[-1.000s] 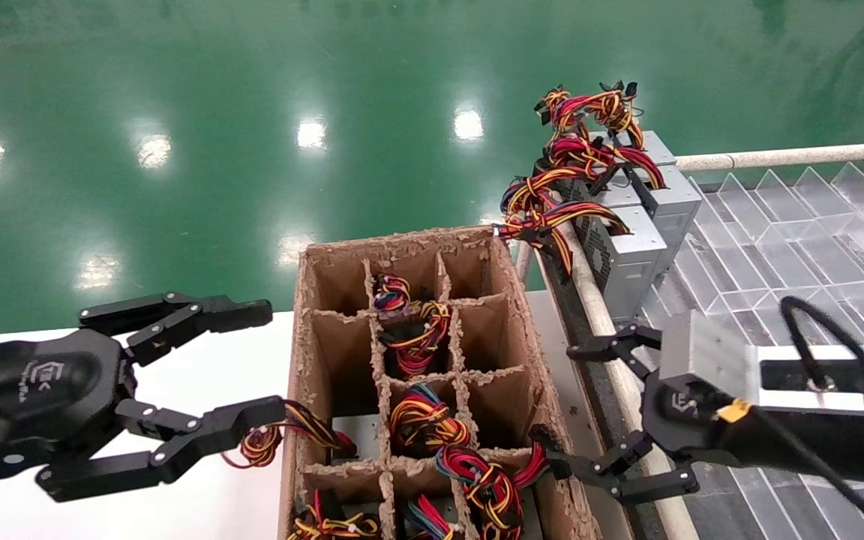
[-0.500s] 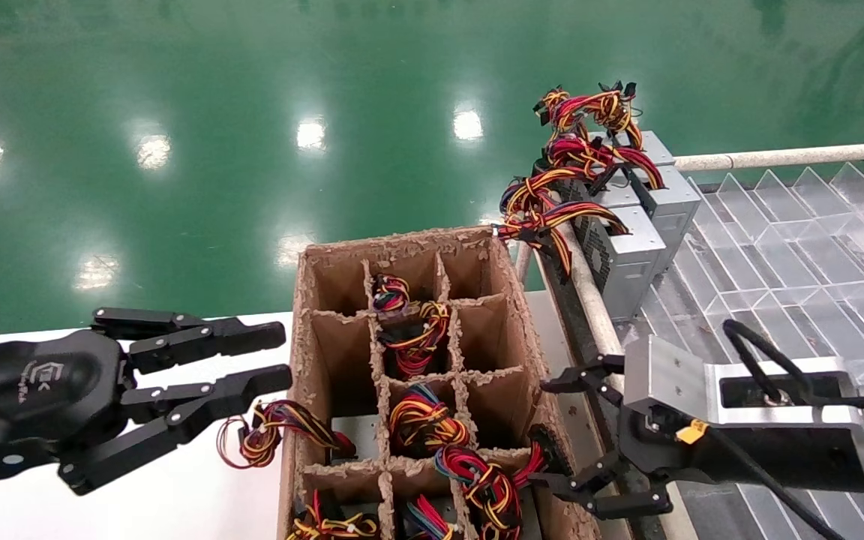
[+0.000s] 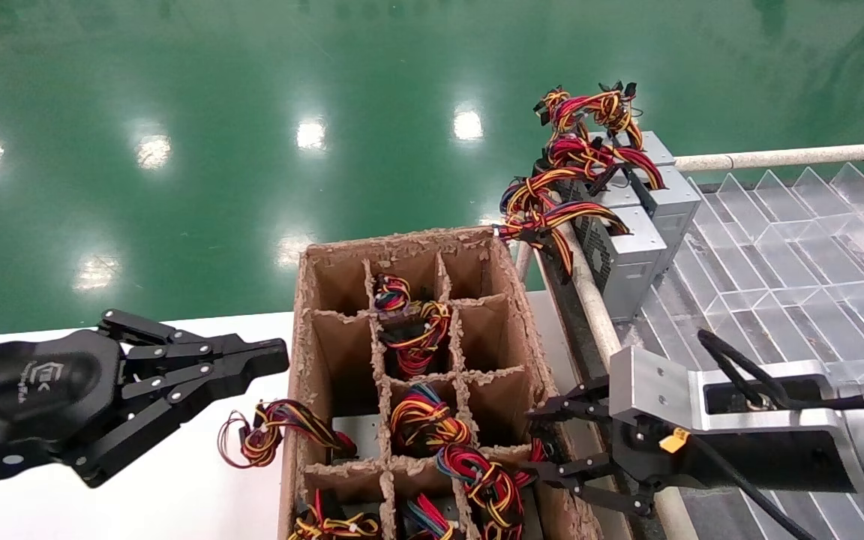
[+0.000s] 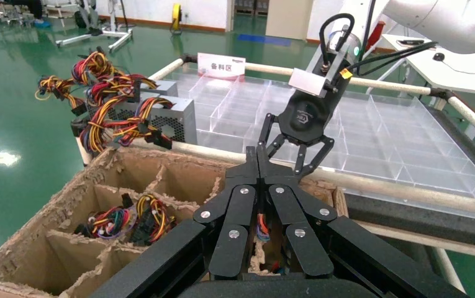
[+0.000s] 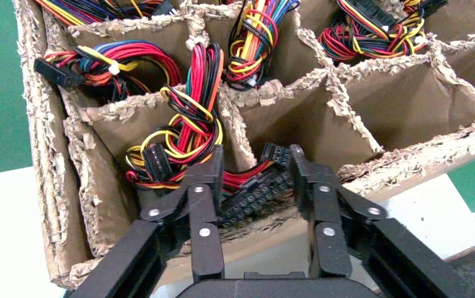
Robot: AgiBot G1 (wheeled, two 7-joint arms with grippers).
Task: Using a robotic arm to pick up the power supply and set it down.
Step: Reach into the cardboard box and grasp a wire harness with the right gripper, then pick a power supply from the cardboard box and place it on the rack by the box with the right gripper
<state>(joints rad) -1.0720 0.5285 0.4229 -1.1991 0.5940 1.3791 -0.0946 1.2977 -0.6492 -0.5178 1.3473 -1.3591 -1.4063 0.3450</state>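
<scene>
My right gripper [image 3: 538,440], black with a silver-grey wrist block, stands half open at the right wall of the cardboard box [image 3: 304,360]. In the right wrist view it [image 5: 254,155] straddles a black connector and red wires at the rim of a near cell. These belong to the power supply, whose red, yellow and black wire bundle [image 5: 179,133] rises out of that cell [image 3: 488,480]. Its metal body is hidden down in the cell. My left gripper [image 3: 278,356] is shut on nothing, left of the box [image 4: 258,158].
The box has torn dividers, and other cells hold wire bundles [image 3: 409,337]. A loose bundle [image 3: 263,431] hangs over its left wall. Three silver power supplies [image 3: 631,259] stand at the back of a clear partitioned tray [image 3: 792,255]. A padded rail [image 3: 589,300] runs beside the box.
My left gripper went from wide open to shut and stayed at the same height. My right gripper moved left and down to the box's right wall, closing to about half open.
</scene>
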